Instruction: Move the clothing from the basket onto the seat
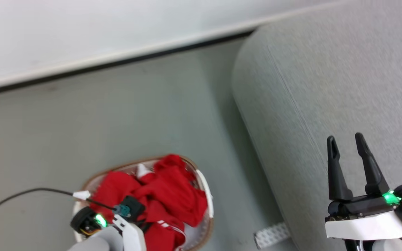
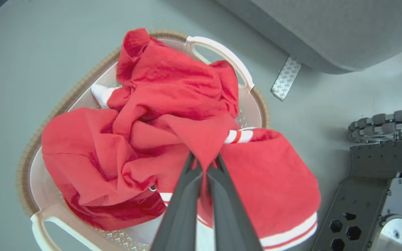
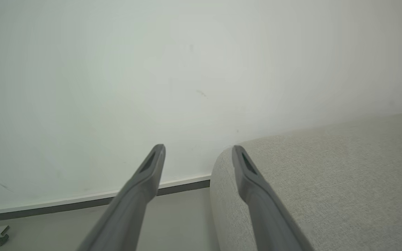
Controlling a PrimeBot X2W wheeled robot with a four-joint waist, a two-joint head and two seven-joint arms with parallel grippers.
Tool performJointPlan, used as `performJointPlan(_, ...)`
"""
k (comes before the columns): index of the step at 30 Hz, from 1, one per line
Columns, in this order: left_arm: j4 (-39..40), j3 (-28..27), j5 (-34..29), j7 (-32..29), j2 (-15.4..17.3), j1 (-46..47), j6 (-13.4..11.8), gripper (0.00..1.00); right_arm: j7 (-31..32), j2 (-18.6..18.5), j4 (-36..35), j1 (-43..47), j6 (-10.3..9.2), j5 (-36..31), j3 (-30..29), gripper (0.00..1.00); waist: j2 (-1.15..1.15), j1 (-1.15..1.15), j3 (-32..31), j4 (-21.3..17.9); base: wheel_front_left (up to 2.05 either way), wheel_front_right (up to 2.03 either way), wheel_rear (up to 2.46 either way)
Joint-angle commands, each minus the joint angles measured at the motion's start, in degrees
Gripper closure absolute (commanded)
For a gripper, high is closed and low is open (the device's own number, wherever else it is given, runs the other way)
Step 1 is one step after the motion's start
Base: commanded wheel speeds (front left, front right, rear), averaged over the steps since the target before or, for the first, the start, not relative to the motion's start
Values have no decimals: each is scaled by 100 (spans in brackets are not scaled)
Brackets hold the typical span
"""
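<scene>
Here the clothing (image 2: pixel 166 87) lies heaped in the basket (image 2: pixel 222 47) on the floor (image 1: pixel 134 115), just beside the seat (image 1: pixel 326 69). The left gripper (image 2: pixel 204 164) reaches down into the heap, its jaws nearly together, pinching a raised red fold. The right gripper (image 1: pixel 345 139) hovers over the seat's edge, jaws spread, holding nothing.

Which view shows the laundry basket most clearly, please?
The left wrist view: it looks down on the basket from close by, showing both handles, the brown rim and the clothing. The head view shows it smaller, partly hidden behind the left arm.
</scene>
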State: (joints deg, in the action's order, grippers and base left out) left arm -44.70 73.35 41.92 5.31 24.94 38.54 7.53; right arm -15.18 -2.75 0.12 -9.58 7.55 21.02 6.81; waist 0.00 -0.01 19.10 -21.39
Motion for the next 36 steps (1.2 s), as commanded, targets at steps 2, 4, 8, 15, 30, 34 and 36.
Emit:
performJointPlan(2,26,1,168,272,-137,-116,-7,100,4,-24,168,46,-12,-103,-17,0,0,1,-742,634,0,0,0)
performJointPlan(4,31,-4,276,455,-222,-165,-7,100,4,-24,300,69,-12,-151,14,0,0,1,-950,765,0,0,0)
performJointPlan(8,93,-26,442,695,-374,-210,-7,100,4,-25,541,139,-12,-221,72,0,0,1,-1343,980,0,0,0)
performJointPlan(15,392,-372,595,945,-460,-259,-82,100,4,-24,841,279,-12,-184,174,0,0,1,-1857,1206,0,0,0)
performJointPlan(30,2938,-2129,122,989,181,-23,-656,100,4,-22,906,362,-12,34,325,0,0,1,-2001,1538,0,0,0)
performJointPlan(34,3357,-2452,-6,988,265,60,-717,100,4,-24,904,348,-12,82,419,0,0,1,-1997,1601,0,0,0)
performJointPlan(36,3572,-2619,-46,989,302,105,-742,100,4,-23,902,318,-12,83,495,0,0,1,-1995,1637,0,0,0)
